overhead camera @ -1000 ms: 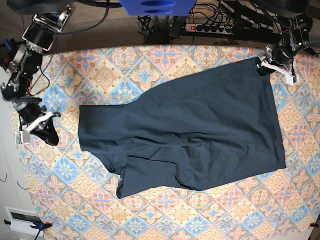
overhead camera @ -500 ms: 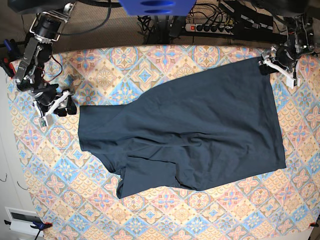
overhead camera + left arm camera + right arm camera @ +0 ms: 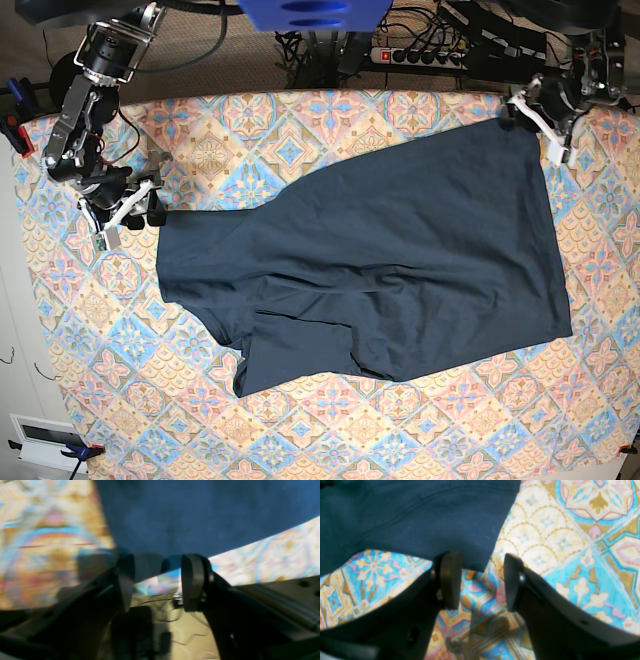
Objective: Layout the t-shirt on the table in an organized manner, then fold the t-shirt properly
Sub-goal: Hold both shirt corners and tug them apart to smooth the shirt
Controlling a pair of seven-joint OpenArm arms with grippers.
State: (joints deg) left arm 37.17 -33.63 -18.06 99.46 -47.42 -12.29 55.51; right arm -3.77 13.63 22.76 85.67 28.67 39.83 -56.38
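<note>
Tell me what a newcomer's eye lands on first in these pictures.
First, the dark navy t-shirt, spread rumpled across the middle of the table with its loud pink, blue and yellow tile pattern. Next, the two claws at opposite corners of the shirt: the right claw open just short of a corner, and the left claw open at the hem by the table's far edge.

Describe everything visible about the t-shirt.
The t-shirt is dark navy, plain and soft-looking. It lies spread on the table but is not flat: the sleeve end on the base view's left is bunched, with creases and an overlapping flap near the bottom. The open right pincer hovers at one corner, and the open left pincer sits at the top-right corner; contact is unclear.
</note>
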